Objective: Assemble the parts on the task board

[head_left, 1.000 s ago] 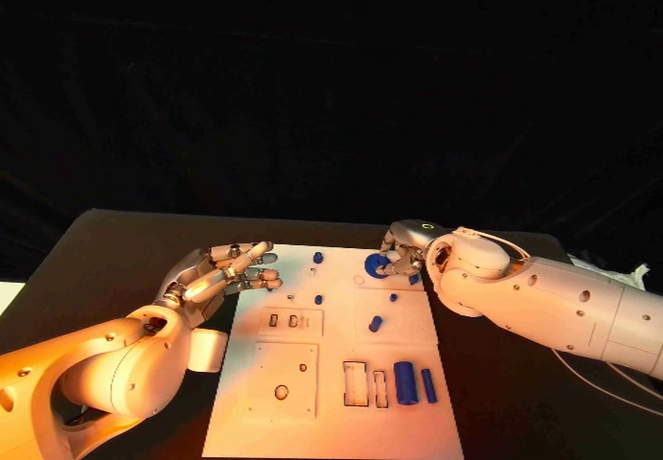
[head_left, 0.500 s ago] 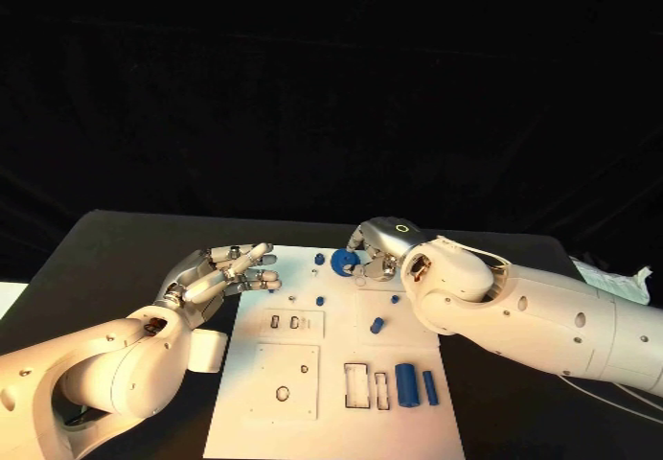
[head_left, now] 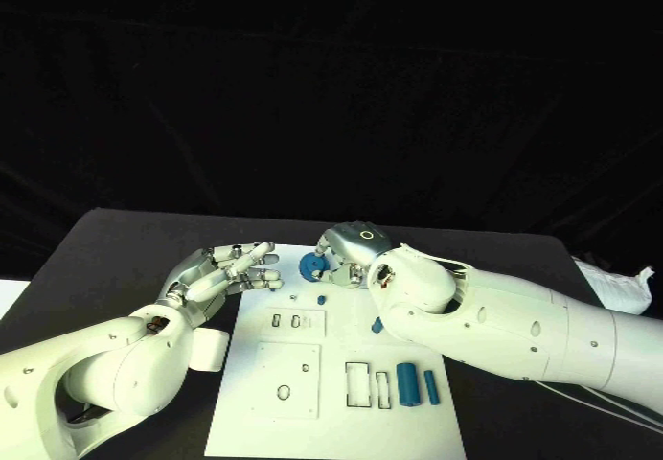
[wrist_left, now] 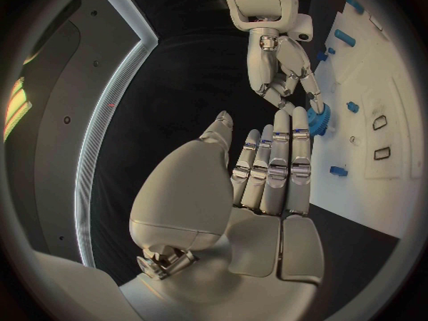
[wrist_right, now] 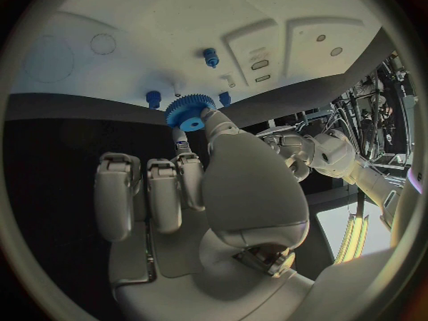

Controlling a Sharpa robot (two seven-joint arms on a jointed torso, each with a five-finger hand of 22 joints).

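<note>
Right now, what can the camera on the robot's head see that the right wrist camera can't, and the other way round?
Only the head view shows the near end of the task board, with its long blue parts and the rectangular slots. Only the right wrist view shows the teeth round the blue gear and the right robot hand from behind its fingers. Both show that hand holding the gear, the white board and the left robot hand nearby.

Bright light on a dark set

The task board (head_left: 331,383) glows white against deep black surroundings; both wrist views bend straight edges toward their rims.
</note>
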